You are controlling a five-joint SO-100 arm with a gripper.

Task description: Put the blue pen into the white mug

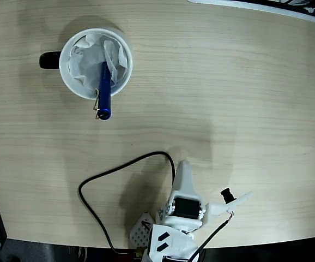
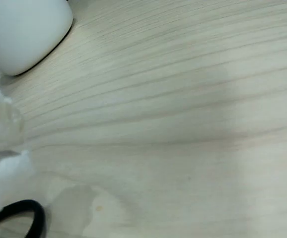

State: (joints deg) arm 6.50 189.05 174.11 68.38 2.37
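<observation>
Wooden table [image 1: 228, 82]: blue pen [image 1: 104, 91] in white mug [image 1: 95, 63], far from pincer [image 1: 183, 172].

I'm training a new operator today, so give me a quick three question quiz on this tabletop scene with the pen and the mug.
1. True or false: the blue pen lies flat on the table, apart from the white mug.
2. In the fixed view, which side of the mug does its black handle point to: A left, B right, C bottom?
3. Fill in: the black cable curves across the table beside the ____.

Key: 1 false, it stands in the mug, leaning over the rim. 2 A. 3 arm.
</observation>
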